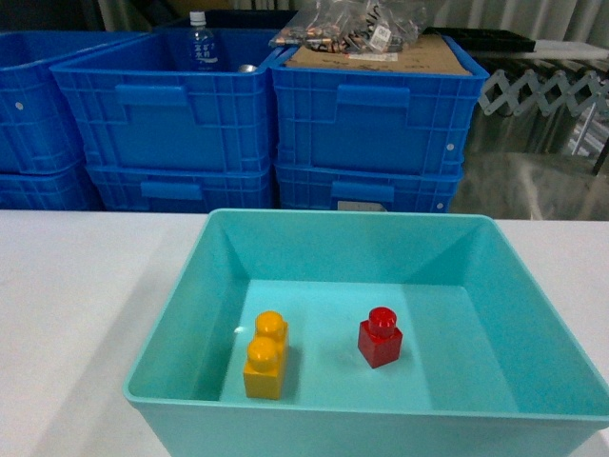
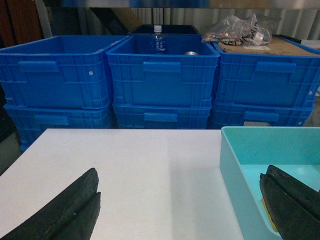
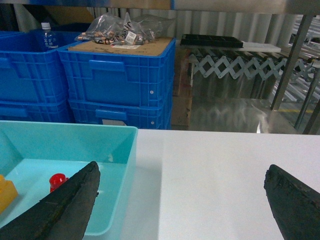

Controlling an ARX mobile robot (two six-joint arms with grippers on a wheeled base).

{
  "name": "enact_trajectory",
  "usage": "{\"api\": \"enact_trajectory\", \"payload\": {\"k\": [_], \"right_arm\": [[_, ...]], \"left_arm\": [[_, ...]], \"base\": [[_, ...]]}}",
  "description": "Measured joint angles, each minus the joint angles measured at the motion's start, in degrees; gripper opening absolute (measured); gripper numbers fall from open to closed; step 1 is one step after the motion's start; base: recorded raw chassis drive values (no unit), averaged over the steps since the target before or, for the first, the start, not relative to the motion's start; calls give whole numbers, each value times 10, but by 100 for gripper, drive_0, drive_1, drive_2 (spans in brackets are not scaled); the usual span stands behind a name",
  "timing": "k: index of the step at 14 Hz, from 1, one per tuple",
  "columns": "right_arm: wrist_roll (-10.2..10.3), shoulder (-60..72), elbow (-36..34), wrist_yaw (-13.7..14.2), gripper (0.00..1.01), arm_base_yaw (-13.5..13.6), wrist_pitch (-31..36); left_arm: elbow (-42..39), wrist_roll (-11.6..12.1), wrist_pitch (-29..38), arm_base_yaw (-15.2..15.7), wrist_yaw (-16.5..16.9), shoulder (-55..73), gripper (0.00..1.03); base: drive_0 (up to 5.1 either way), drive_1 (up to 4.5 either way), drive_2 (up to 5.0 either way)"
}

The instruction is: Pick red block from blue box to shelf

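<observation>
Status: nothing done yet; you are still facing whole pick and carry to shelf [image 3: 292, 65].

- Red block [image 1: 380, 338]: sitting upright on floor of blue box [image 1: 533, 286], ungripped.
- Yellow brick [image 1: 265, 355]: lying left of it, apart.
- Left pincer [image 2: 180, 210], right pincer [image 3: 182, 205]: both spread wide, holding nothing, hovering over surface [image 1: 76, 286].
- Crates [image 1: 257, 114]: holding bottle [image 1: 199, 43], bagged parts.
</observation>
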Motion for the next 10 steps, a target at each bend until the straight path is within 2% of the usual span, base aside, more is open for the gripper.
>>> {"api": "enact_trajectory", "payload": {"k": [10], "right_arm": [[0, 0, 0, 0, 98, 0, 0]], "left_arm": [[0, 0, 0, 0, 0, 0, 98]], "base": [[0, 0, 0]]}}
